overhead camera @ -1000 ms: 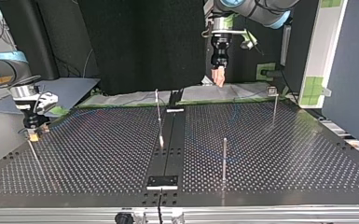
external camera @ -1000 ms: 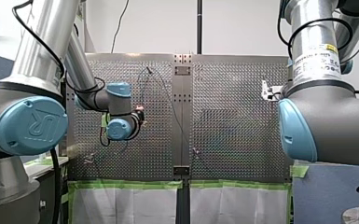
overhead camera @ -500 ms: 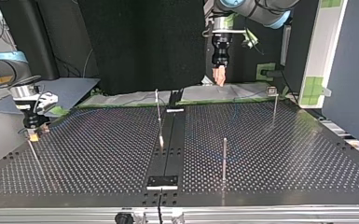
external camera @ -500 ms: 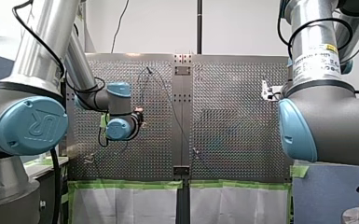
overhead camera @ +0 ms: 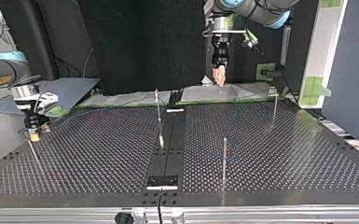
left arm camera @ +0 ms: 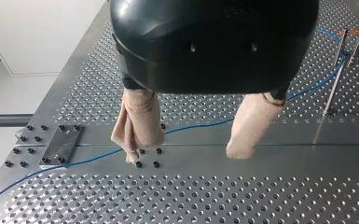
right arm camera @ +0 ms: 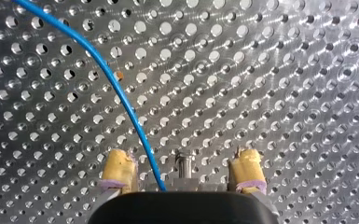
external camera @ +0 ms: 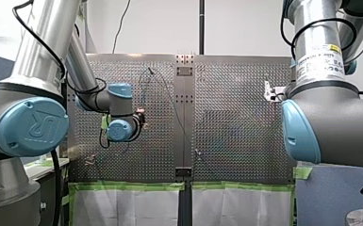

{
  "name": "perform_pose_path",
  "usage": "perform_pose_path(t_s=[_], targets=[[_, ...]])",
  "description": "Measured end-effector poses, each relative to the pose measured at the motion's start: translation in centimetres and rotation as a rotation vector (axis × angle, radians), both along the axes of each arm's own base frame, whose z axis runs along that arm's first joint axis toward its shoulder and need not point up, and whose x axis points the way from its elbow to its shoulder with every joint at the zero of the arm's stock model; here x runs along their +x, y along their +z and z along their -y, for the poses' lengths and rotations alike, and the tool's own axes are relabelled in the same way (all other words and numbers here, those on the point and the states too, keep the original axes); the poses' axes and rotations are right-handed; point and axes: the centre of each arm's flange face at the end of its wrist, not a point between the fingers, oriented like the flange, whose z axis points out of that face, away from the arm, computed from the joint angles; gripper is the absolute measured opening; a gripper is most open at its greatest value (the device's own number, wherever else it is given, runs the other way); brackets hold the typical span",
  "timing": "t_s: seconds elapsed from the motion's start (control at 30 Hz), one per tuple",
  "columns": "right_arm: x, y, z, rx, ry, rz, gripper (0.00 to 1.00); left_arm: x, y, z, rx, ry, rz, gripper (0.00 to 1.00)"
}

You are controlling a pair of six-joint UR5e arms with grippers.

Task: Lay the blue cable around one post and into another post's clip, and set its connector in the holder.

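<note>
Between the wide-spread pads [right arm camera: 117, 167] of the right gripper [right arm camera: 182, 163], toward nine o'clock, the blue cable [right arm camera: 121, 95] is observed ungripped; if closed off-centre, it could be lost.

My left claw [overhead camera: 220, 79] hangs above the table [overhead camera: 284, 154].

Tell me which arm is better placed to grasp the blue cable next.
My right, probably: the right gripper sits low at the table, open fingers straddling the blue cable. The left gripper hangs open well above the table.
</note>
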Motion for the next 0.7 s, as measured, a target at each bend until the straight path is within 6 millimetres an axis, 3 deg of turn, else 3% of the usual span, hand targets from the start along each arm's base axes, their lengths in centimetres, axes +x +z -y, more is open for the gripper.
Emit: perform_pose_path(t_s=[0.7], targets=[[1.1, -0.2, -0.6, 0.019, 0.067, 0.000, 0.98, 0.1, 0.0, -0.2, -0.001, 0.004, -0.002, 1.00]])
